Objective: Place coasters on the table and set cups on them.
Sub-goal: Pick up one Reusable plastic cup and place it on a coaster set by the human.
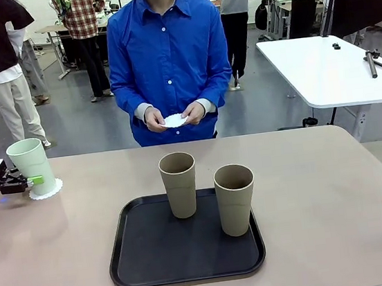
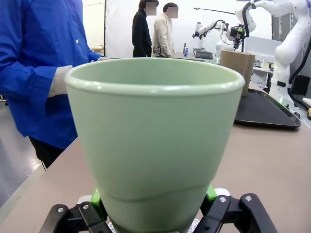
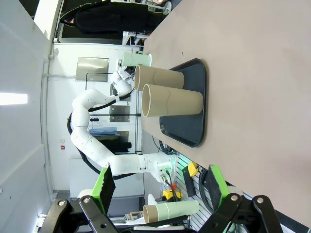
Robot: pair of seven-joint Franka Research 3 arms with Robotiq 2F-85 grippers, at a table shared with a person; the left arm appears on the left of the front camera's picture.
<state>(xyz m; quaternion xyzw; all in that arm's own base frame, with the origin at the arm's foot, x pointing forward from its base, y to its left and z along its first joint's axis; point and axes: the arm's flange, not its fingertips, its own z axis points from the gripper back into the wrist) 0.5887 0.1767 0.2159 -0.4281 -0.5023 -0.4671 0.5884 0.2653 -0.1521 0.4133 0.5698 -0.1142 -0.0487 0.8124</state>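
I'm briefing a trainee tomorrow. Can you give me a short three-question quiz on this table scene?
1. True or false: the green cup stands on a coaster.
2. How many brown cups stand on the black tray? A) one B) two C) three
3. Fill in: the person's hands hold a small white ____.
Key: 1 true; 2 B; 3 coaster.

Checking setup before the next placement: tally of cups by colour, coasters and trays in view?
Mint green cup: 1
Tan cups: 2
Coasters: 2 (one under the mint green cup, one held by the person)
Black tray: 1
Total: 6
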